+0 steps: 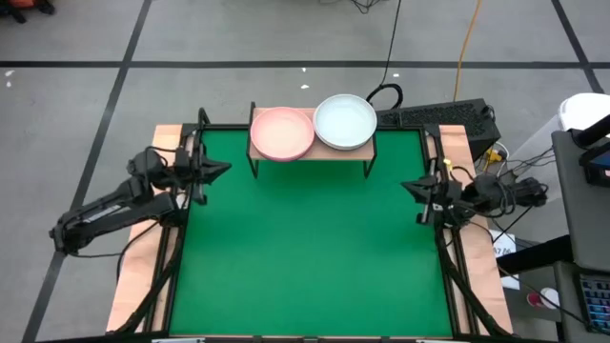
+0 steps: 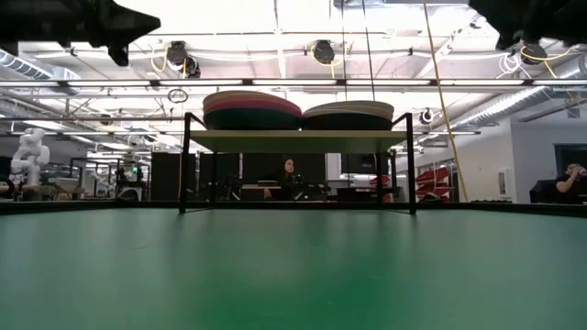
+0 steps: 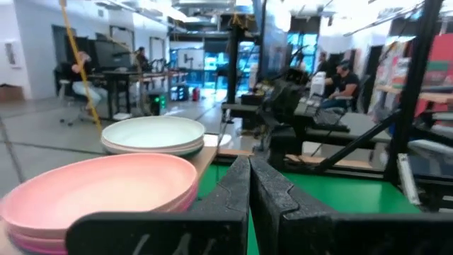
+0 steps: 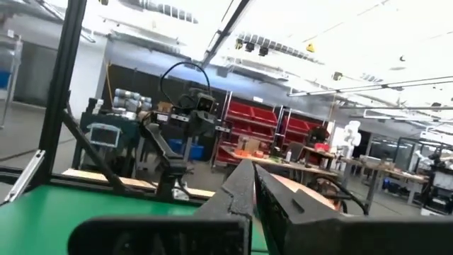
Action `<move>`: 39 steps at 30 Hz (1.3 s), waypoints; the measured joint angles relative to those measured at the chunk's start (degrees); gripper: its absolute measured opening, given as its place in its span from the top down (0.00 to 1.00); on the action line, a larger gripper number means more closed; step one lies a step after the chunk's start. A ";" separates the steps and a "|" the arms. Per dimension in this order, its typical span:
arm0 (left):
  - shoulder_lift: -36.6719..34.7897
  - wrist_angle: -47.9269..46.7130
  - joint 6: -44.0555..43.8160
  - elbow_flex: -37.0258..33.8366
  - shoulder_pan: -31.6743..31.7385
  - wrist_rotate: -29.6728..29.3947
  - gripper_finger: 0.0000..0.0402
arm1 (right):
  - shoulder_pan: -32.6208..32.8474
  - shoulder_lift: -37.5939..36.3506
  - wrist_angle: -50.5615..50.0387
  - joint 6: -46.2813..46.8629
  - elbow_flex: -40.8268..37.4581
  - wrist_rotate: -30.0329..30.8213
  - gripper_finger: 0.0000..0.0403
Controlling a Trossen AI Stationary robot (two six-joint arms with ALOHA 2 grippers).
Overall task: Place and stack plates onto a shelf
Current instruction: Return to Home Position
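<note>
A pink-topped stack (image 1: 282,132) and a white-topped stack (image 1: 345,121) sat on the shelf (image 1: 329,152) at the far edge of the surface (image 1: 305,248). The left hand (image 1: 221,170) and right hand (image 1: 408,186) hung over its side edges, fingers together.

You're looking across a big open workshop. A grey floor (image 1: 76,38) is spreading out below you, and dark tape lines (image 1: 124,65) are crossing it. Long ceiling lights (image 2: 275,37) are glaring overhead among pipes and rails. A person (image 2: 289,176) is sitting at a desk far back, and another person (image 2: 573,179) is sitting at the room's edge. Racks of red bins (image 4: 251,131) are lining one dark wall. A yellow cable (image 1: 464,48) is trailing over the floor, and a large black box-like thing is lying near it.
</note>
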 joint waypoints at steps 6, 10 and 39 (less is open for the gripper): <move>-1.64 6.95 -0.19 -5.74 0.03 0.71 0.99 | -0.38 -0.41 3.28 -0.81 -4.73 1.81 1.00; -2.19 10.90 -0.36 -9.99 0.83 0.72 0.99 | -1.96 -0.84 5.77 -2.11 -7.99 1.94 1.00; -1.76 28.20 -5.09 -19.82 8.41 7.09 0.96 | -8.17 -0.66 4.39 4.19 -11.21 4.74 1.00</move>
